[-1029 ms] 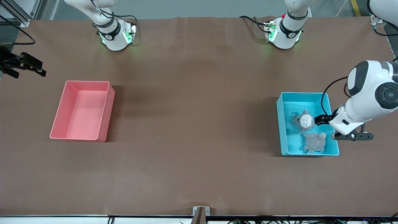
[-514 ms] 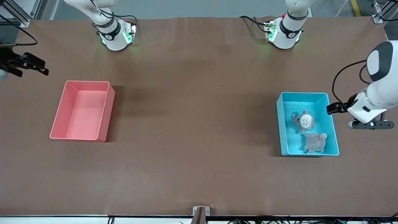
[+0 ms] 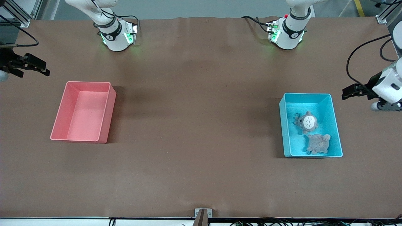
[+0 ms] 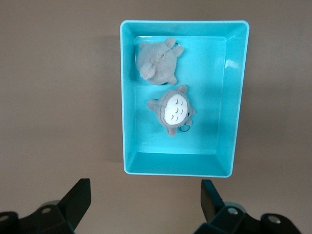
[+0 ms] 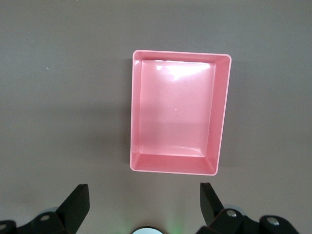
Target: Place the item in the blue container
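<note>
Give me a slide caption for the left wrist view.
Open left gripper above the table beside the blue container, which holds two grey plush toys.

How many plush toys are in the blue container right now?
2, both in the blue container: the white-bellied plush lies farther from the front camera, the plain grey plush nearer. None looks hidden.

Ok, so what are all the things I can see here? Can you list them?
blue container: one, bright cyan, on the table toward the left arm's end.
plush toys: two, grey, both inside the blue container; one with a white belly, the other nearer the front camera.
pink bin: one, pink, nothing in it, toward the right arm's end.
table: one, brown.
left claw: black, open, beside the blue container.
right claw: black, open, near the pink bin.
</note>
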### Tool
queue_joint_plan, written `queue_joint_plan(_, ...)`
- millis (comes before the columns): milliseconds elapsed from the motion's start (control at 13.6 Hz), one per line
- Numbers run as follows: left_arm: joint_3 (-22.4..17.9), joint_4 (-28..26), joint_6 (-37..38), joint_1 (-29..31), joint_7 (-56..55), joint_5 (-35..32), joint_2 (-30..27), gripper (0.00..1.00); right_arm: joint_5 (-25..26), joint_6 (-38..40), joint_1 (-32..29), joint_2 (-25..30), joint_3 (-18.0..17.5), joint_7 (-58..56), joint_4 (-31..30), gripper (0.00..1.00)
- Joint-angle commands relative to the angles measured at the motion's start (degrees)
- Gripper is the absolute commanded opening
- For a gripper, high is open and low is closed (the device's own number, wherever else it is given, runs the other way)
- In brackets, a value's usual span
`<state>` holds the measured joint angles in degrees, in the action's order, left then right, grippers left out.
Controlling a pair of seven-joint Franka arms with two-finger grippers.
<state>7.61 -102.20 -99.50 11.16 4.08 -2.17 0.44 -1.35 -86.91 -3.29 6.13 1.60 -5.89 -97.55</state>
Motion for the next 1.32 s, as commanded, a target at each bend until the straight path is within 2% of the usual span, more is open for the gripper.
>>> queue_joint_plan(0,-9.0,-1.2,1.1,-8.4,1.0,2.2,-4.1,0.99,-0.6,-0.7,-0.7,1.7,-0.7,1.2,-1.7,1.00)
queue_joint_plan(220,-11.7,-0.8,1.2,-11.5,0.5,2.8,-6.1,0.99,-0.6,-1.2,-0.7,1.7,-0.7,1.2,-1.6,1.00)
queue_joint_plan(882,-13.2,2.8,1.2,-14.1,-0.1,2.8,-6.8,1.00,-0.8,-1.7,-0.6,2.0,-0.7,1.3,-1.7,1.00)
queue_joint_plan(1249,-12.8,8.6,0.7,-14.1,0.0,2.8,-1.9,1.00,-0.8,-1.5,-0.4,2.0,-0.8,1.3,-1.8,1.00)
